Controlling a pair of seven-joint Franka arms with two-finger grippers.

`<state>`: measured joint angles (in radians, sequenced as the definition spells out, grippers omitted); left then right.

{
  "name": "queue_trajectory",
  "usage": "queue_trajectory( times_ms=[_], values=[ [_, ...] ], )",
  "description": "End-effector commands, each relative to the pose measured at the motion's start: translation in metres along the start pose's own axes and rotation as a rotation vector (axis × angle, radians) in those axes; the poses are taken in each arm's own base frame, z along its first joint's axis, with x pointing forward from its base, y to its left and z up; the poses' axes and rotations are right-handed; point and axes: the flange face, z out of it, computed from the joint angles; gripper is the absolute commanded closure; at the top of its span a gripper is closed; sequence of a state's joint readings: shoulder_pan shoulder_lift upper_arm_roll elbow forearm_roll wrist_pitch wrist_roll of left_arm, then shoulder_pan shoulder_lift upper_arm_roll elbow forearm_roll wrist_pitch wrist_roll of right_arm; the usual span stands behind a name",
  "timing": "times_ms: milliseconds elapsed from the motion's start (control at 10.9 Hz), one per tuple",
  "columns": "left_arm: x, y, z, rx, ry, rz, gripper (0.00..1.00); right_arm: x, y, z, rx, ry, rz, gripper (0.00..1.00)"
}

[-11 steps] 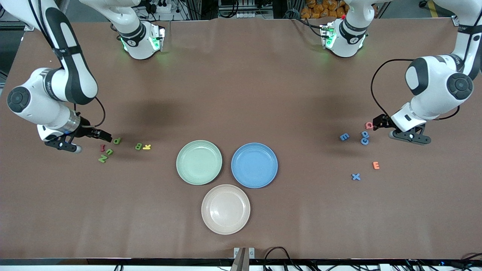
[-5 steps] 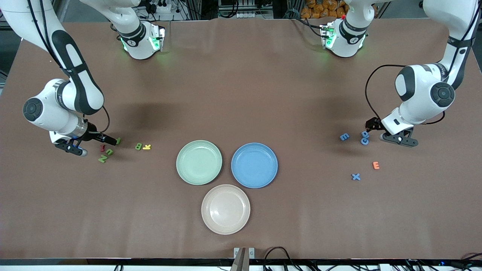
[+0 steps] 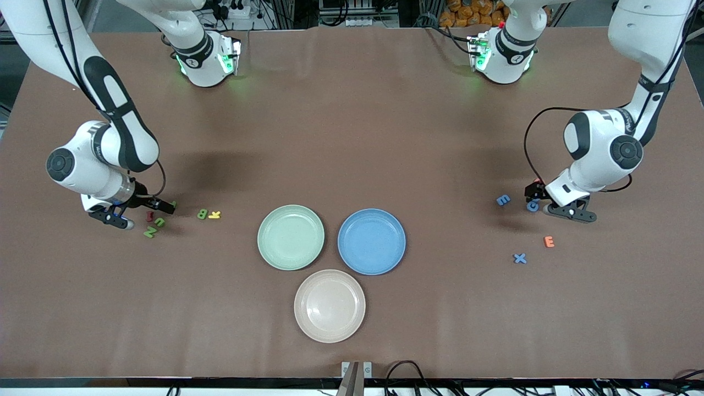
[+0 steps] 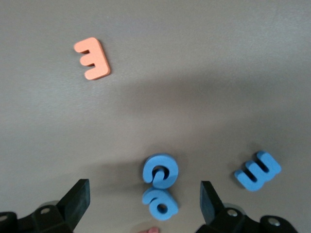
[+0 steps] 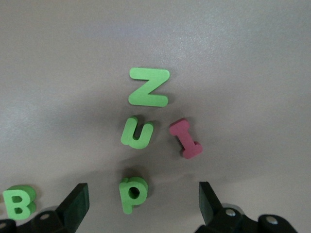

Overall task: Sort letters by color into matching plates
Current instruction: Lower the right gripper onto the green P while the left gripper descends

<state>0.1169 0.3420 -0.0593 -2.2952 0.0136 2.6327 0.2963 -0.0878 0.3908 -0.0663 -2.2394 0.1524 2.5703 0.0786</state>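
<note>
Both arms shifted inward toward the letter clusters since one second ago; letters and plates unmoved.

Right gripper [image 3: 147, 211] low over the cluster at the right arm's end of the desk [image 3: 352, 137], jaws wide, holding nothing. In the right wrist view, green P [image 5: 132, 193] between the open fingers [image 5: 73, 208]; green U [image 5: 136, 133] and green Z [image 5: 149, 87] just past it, dark red I [image 5: 185, 139] beside the U, green B [image 5: 18, 201] off to one side. In the front view, yellow K [image 3: 214, 214] beside the B.

Left gripper [image 3: 542, 199] low over the cluster at the left arm's end, jaws wide, empty. In the left wrist view, two rounded blue letters [image 4: 160, 187] touching each other between the fingers [image 4: 212, 204]; blue E [image 4: 257, 170] beside them, orange E [image 4: 92, 58] well apart. Blue X [image 3: 520, 258] nearer the front camera.

Mint green plate [image 3: 291, 237] and blue plate [image 3: 372, 241] side by side mid-desk, beige plate [image 3: 330, 306] nearer the camera; none holding letters.
</note>
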Motion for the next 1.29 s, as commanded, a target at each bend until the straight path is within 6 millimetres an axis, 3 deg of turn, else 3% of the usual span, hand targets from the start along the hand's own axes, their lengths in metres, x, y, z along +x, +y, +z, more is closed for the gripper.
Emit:
queue_trajectory(
  times_ms=[0,551,735,1102,1194],
  values=[
    [0.012,0.014,0.015,0.005,-0.011,-0.052,0.00,-0.003,-0.001,0.005,0.009,0.003,0.016,0.00],
    [0.010,0.018,0.025,0.003,-0.028,-0.056,0.00,-0.020,-0.006,0.019,0.010,0.012,0.016,0.06],
    [0.008,0.016,0.026,0.011,-0.033,-0.050,0.00,-0.024,-0.008,0.022,0.007,0.003,0.009,0.13],
    [0.008,0.015,0.027,0.014,-0.034,-0.048,0.00,-0.026,-0.011,0.023,0.006,0.002,0.002,0.55],
    [0.007,0.016,0.028,0.019,-0.038,-0.037,0.11,-0.026,-0.011,0.023,0.007,0.004,0.002,0.66]
  ],
)
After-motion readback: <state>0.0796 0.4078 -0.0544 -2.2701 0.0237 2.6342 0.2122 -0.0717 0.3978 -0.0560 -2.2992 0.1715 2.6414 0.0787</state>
